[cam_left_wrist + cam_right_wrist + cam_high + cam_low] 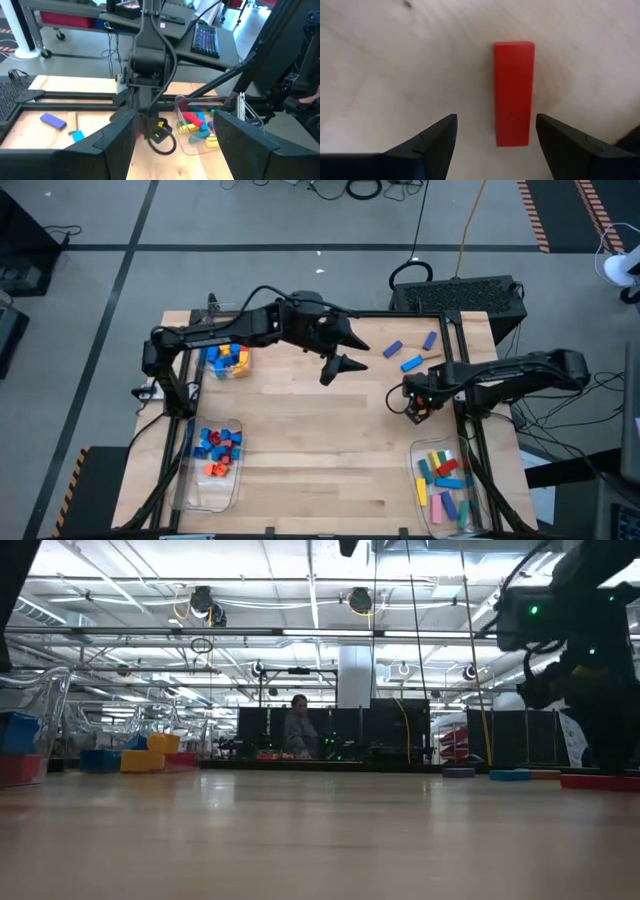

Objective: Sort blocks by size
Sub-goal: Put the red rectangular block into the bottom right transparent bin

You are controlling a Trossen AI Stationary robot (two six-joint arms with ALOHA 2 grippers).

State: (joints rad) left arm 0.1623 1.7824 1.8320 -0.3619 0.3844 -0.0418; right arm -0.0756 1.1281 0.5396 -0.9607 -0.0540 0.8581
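In the high view, the right hand (414,406) is seen low over the wooden desk (330,450) at right of centre, fingers spread and grasping nothing. In the right wrist view a long red plastic bar block (514,92) lies flat on the desk just ahead of the parted fingers, offset toward one finger (570,140) rather than centred, so a small shift is judged necessary before a grasp. The bar is aligned lengthwise with the view, which suits a pinch across its narrow width.

Three loose blue blocks (411,363) remain at the upper right of the desk. Clear plastic bins hold sorted pieces: long mixed-colour bars at lower right (445,480), red and blue cubes at lower left (217,452), yellow and blue bricks at upper left (228,358).

The left hand (340,352) is held raised near upper centre, released and empty, apparently kept clear of the right arm's work.
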